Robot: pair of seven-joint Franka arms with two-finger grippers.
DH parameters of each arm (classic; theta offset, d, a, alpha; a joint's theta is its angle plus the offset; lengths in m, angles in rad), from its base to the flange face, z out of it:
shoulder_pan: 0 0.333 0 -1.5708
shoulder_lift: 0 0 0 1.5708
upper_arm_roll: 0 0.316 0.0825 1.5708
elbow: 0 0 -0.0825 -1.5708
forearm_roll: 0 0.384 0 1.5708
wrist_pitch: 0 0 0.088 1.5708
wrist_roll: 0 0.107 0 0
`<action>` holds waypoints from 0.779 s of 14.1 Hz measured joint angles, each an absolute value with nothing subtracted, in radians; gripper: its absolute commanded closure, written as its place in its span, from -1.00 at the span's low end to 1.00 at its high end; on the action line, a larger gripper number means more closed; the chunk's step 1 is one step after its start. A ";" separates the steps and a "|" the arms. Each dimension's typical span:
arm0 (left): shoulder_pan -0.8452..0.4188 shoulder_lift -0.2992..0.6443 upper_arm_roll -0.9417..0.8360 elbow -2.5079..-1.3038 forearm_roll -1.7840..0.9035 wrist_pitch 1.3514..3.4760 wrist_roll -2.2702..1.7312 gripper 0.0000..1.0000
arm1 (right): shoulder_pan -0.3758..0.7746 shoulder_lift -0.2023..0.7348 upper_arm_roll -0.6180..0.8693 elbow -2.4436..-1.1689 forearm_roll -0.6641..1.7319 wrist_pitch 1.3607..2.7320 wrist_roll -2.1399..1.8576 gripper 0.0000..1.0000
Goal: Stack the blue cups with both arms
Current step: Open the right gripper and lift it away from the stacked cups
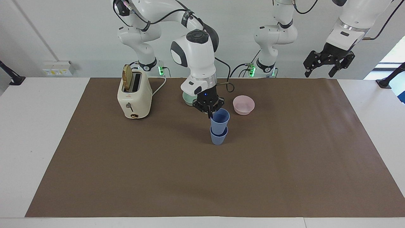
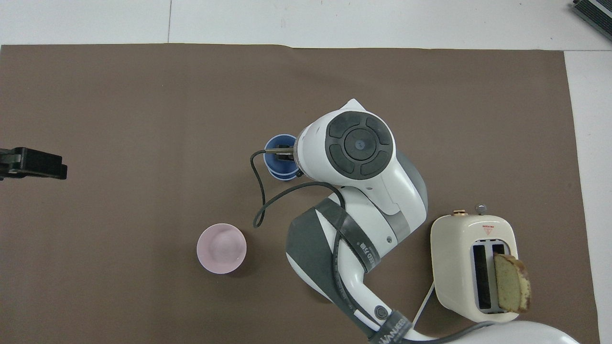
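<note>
Two blue cups stand mid-table, one in the other. The upper blue cup (image 1: 220,120) sits partly inside the lower blue cup (image 1: 218,138), which stands on the brown mat. From above they show as one cup mouth (image 2: 279,165), half covered by the arm. My right gripper (image 1: 209,113) is shut on the upper cup's rim on the side toward the right arm's end of the table; it also shows in the overhead view (image 2: 286,152). My left gripper (image 1: 327,65) is open and empty, raised high over the mat's edge at the left arm's end, and waits there (image 2: 29,163).
A pale pink bowl (image 1: 243,104) (image 2: 221,248) stands nearer to the robots than the cups, beside a pale green bowl (image 1: 187,99) partly hidden by the right arm. A cream toaster (image 1: 134,95) (image 2: 471,265) with a bread slice stands toward the right arm's end.
</note>
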State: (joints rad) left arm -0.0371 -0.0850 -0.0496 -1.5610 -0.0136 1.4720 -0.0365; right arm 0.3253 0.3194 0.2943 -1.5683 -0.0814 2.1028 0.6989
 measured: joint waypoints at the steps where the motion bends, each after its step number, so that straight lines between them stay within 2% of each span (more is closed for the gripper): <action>1: -0.037 -0.086 -0.051 -1.561 -0.014 1.465 -0.036 -1.00 | 0.325 0.319 0.295 -1.569 -0.078 2.103 0.699 1.00; 11: -0.037 -0.091 -0.051 -1.561 -0.024 1.455 -0.036 -1.00 | 0.325 0.325 0.295 -1.617 -0.065 2.134 0.699 1.00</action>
